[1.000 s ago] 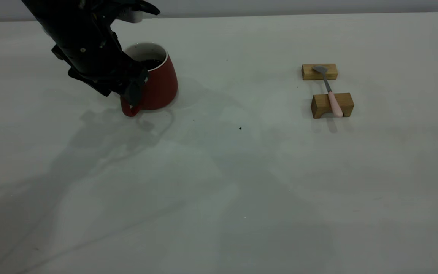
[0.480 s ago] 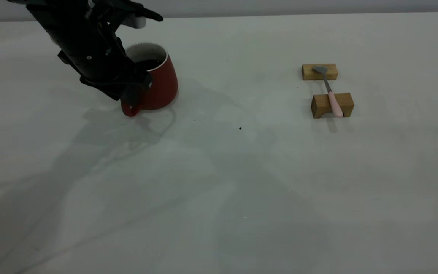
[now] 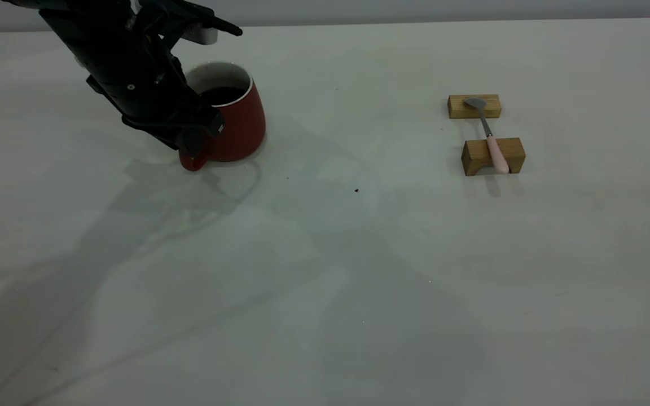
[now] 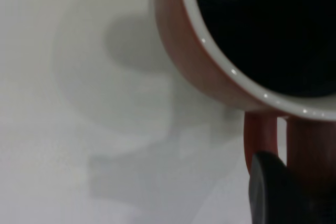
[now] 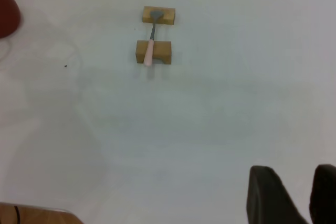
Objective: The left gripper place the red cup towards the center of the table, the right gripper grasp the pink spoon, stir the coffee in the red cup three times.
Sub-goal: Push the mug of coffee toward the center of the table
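Left claw [image 3: 192, 148] at the handle of the red cup [image 3: 235, 124]; pink spoon [image 3: 494, 151] on its blocks.

The red cup stands upright on the surface [image 3: 325, 270] at the far left and holds dark coffee [image 3: 224, 95] below its white rim. The left claw is closed on the cup's red loop handle. The pink spoon lies across two wooden blocks [image 3: 491, 155], well apart to the right. The right claw [image 5: 291, 195] hangs above bare surface, fingers slightly parted, holding nothing.
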